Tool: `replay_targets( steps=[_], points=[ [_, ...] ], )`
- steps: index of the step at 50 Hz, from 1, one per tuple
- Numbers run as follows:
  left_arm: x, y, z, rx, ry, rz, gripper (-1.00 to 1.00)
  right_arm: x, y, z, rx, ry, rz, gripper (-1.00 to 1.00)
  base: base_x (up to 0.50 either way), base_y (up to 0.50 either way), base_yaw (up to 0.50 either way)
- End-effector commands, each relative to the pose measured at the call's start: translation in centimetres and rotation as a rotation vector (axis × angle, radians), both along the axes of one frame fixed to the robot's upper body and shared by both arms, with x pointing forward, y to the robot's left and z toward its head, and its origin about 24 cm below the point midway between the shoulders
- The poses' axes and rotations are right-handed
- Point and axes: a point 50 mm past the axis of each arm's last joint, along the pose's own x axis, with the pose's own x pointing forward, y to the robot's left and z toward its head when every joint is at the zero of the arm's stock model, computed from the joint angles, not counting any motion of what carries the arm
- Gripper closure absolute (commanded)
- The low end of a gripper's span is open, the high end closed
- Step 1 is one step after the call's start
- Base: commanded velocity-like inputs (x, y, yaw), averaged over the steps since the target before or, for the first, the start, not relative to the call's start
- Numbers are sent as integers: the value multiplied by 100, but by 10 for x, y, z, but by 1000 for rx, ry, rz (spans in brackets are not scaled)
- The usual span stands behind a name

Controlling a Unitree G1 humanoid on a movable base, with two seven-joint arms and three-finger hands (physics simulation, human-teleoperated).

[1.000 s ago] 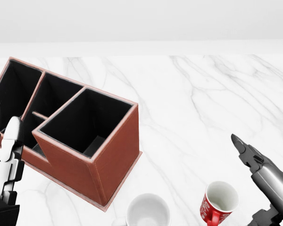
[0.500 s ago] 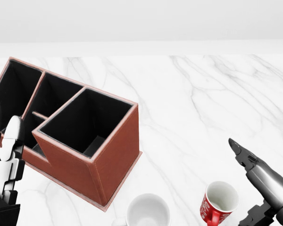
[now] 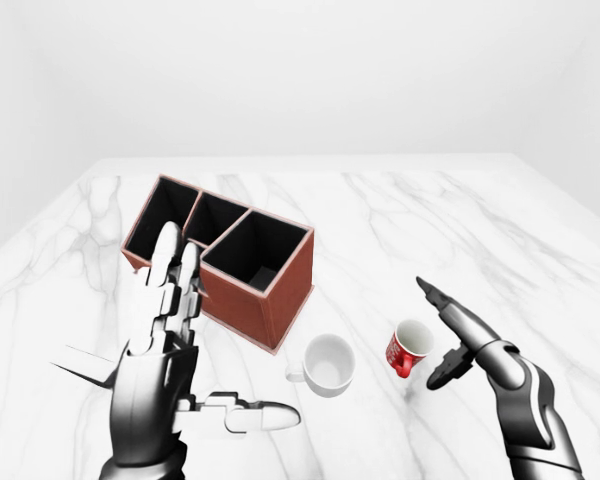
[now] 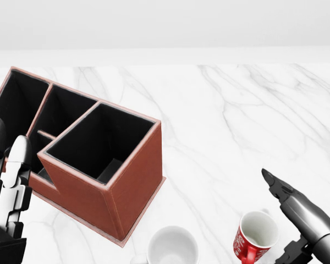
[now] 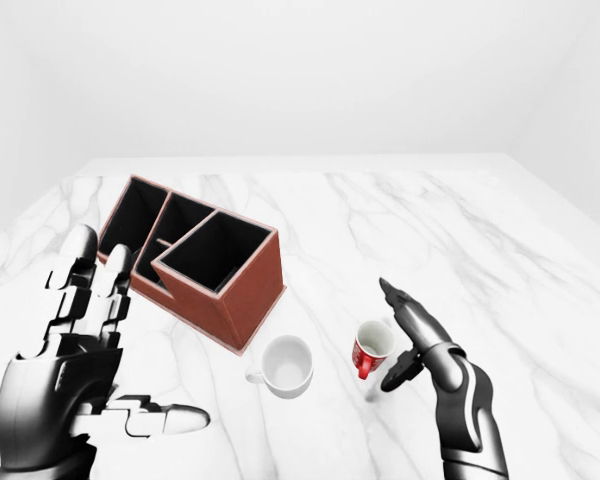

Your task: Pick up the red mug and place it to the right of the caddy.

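The red mug (image 3: 408,347) stands upright on the marble table (image 3: 400,230), its white inside showing, to the right of a white mug (image 3: 327,364). The brown caddy (image 3: 223,256) with black compartments sits at the table's left middle. My right hand (image 3: 442,335) is open just right of the red mug, one finger stretched above its rim and the thumb (image 3: 446,367) low beside it, not closed round it. My left hand (image 3: 170,350) is open, fingers raised, at the lower left below the caddy, holding nothing.
The white mug (image 4: 172,246) lies between the caddy's near corner and the red mug (image 4: 255,236). Bare marble stretches right of the caddy (image 4: 107,159) and toward the table's far edge. White walls surround the table.
My right hand has slid a little left and down toward the red mug. The left hand edged slightly right. Mugs and caddy have not moved.
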Motion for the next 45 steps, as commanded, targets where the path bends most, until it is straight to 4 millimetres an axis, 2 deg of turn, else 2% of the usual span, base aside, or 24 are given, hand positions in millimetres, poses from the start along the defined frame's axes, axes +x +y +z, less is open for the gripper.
replay_targets(
  steps=[1, 13, 27, 32, 45],
  points=[
    [2, -2, -2, 2, 6, -6, -100, 2, -3, -11, -22, 33, -3, -100, 0, 0, 0],
    [2, -1, -2, 1, 6, -5, -100, 8, 0, -19, -35, 64, 0, -100, 0, 0, 0],
    [2, -2, -2, 2, 4, -6, -100, 17, -8, -14, -55, 81, -18, -100, 0, 0, 0],
    [1, -1, -1, 1, 2, -4, -100, 15, -8, -22, -65, 97, -15, -100, 0, 0, 0],
    [2, -1, -2, 1, 7, -4, -100, 21, -4, -29, -96, 113, -7, -100, 0, 0, 0]
  ],
)
